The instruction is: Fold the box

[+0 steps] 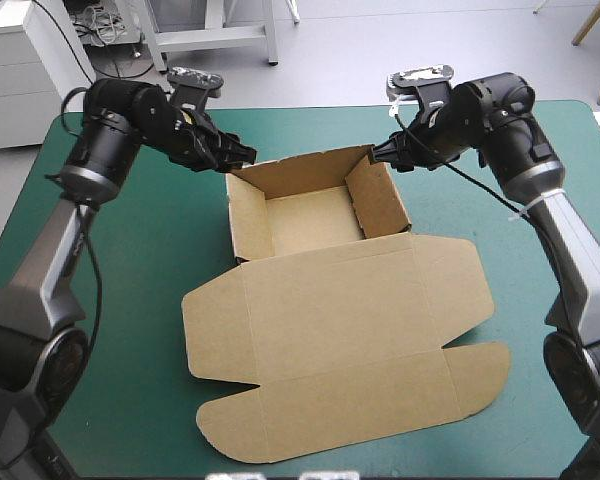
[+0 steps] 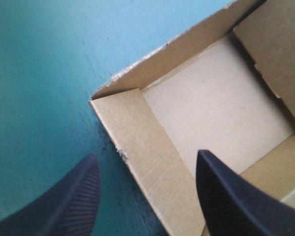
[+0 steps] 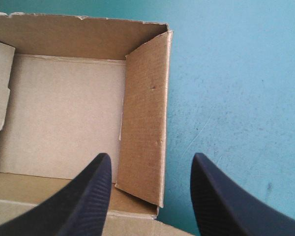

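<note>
Open-tray box (image 1: 320, 220); left hand (image 2: 147, 155) and right hand (image 3: 152, 155) part open, each above 1 of its sides.

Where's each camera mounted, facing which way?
High view: above, behind the robot, facing forward-down at the box on the teal-green cover; left arm, right arm show.
Left wrist view: above the left gripper, facing down its open fingers onto one side wall.
Right wrist view: same at the right gripper, opposite wall.
Both wrist views share the tray floor.
</note>
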{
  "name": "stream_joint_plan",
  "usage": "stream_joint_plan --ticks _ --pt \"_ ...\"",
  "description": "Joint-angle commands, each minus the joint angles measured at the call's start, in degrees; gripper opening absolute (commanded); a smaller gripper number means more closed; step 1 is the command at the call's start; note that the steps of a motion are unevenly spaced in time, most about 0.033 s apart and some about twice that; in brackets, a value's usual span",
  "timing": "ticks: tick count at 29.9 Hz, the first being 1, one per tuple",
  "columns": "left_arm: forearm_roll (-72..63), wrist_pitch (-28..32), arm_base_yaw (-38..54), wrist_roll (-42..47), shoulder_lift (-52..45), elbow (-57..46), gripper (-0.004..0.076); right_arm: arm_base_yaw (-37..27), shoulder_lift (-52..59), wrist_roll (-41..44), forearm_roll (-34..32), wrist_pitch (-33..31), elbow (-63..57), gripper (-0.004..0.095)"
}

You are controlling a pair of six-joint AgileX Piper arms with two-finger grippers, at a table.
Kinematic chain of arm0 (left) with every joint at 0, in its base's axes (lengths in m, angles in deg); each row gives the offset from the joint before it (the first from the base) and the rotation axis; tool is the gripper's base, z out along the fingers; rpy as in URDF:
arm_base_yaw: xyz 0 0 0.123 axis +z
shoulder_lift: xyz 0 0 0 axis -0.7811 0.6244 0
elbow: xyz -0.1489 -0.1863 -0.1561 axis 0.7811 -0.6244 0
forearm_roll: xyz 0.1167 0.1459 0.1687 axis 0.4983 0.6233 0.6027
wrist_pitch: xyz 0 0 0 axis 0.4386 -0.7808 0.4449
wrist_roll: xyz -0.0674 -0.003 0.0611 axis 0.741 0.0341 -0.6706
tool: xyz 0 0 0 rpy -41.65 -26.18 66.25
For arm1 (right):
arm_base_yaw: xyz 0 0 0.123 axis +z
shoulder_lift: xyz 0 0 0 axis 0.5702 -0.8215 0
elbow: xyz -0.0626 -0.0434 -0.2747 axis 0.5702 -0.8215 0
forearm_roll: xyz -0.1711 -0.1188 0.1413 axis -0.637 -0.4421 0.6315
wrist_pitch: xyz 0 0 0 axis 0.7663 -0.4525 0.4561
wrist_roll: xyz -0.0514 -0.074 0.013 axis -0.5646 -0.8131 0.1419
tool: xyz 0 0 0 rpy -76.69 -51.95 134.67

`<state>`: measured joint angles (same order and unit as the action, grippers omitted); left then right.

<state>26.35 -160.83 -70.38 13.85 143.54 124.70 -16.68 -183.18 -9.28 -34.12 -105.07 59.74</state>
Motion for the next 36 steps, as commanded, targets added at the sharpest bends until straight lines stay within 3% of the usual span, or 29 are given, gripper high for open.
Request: stream_joint_plan --ticks 1,7,10,15,19,26,31,36 --pt "-0.9 -1.5 0.04 -0.05 -8.67 1.81 0.0414 -0.01 5.38 -0.57 0.72 2.04 1.88 0.0462" --pt "-0.9 -1.5 0.04 -2.5 -18.45 -2.15 0.0406 -0.01 6.19 -0.57 0.94 2.04 1.88 0.0463" --pt "-1.07 -1.5 0.04 -5.64 -24.07 -8.06 0.0358 -0.01 5.09 -0.88 0.94 2.04 1.77 0.0463" --pt "-0.84 0.55 0.04 -9.07 -35.89 -24.4 0.0196 -0.01 1.96 -2.11 0.84 2.04 1.66 0.0462" --pt "-0.49 7.65 0.04 -9.07 -46.67 -40.44 -0.0006 -0.01 -1.97 -2.88 1.2 2.04 1.66 0.0463" --pt "-1.21 22.37 0.04 -8.85 -67.99 -68.12 -0.0008 -0.01 -9.21 -4.1 1.33 2.04 1.66 0.0462" --pt "-4.02 25.3 0.04 -8.85 -80.32 -81.2 -0.0008 -0.01 -13.37 -5.15 1.33 2.04 1.66 0.0462" --pt "-6.79 26.43 0.04 -8.58 -89.38 -87.84 -0.0008 -0.01 -15.48 -5.23 1.33 2.04 1.66 0.0456"
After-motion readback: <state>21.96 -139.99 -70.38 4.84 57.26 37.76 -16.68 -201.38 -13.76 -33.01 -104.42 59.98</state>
